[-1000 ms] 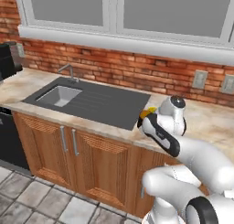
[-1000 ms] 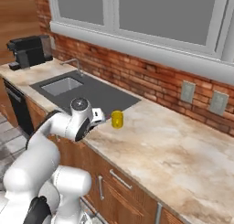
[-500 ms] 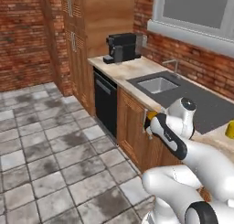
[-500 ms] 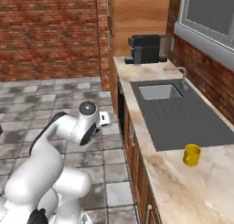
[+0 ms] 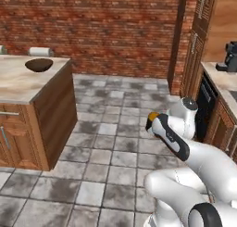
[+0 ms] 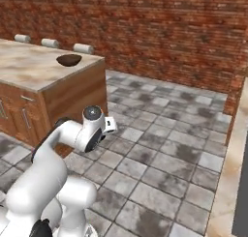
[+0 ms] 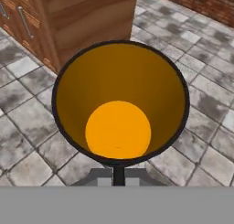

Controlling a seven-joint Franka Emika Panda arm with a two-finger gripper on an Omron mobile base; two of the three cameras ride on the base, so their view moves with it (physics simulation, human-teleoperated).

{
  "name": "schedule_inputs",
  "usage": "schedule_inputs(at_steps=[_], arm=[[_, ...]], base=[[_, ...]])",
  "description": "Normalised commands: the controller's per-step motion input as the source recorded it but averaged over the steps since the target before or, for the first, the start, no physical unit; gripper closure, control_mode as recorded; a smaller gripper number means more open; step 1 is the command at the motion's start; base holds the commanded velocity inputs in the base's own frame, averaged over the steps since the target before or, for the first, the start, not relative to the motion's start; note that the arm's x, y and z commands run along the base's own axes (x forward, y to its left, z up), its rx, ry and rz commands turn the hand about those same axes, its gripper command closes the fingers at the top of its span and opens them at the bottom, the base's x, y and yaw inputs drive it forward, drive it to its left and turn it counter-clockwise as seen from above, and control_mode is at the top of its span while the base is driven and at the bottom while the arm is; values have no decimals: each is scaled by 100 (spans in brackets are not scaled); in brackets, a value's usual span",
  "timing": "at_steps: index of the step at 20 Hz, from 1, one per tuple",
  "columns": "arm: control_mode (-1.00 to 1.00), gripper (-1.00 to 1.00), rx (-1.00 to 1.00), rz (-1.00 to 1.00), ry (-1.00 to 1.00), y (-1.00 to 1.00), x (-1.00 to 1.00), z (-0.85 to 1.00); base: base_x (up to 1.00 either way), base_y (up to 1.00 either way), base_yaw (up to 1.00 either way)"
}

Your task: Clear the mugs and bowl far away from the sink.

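Gripper (image 7: 118, 175): clamped on the yellow mug (image 7: 119, 104) — its open mouth faces the hand camera.
Carry: mug over tiled floor (image 6: 164, 149).
Target side: island counter (image 5: 18, 85), with the bowl (image 5: 39, 64) on it, lies to the arm's left — sink side to its right.

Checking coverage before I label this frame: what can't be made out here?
- Claw: in the hand view the yellow mug it is shut on hides its tips; the mug's outside is mostly hidden, though its black handle shows.
- Left base view: the mug shows as a small orange sliver past the arm.
- Bowl on the island: too small to tell whether it holds anything.
- Coffee machine: cut off by the right edge of the left base view.
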Motion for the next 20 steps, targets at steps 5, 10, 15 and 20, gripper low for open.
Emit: schedule_inputs(at_steps=[5,10,15,20], arm=[[100,100,0,0,0,0,0,0],[100,100,0,0,0,0,0,0],[100,100,0,0,0,0,0,0],[100,100,0,0,0,0,0,0]], base=[[48,-13,78],[100,-21,47],[100,-20,21],[100,-3,20]])
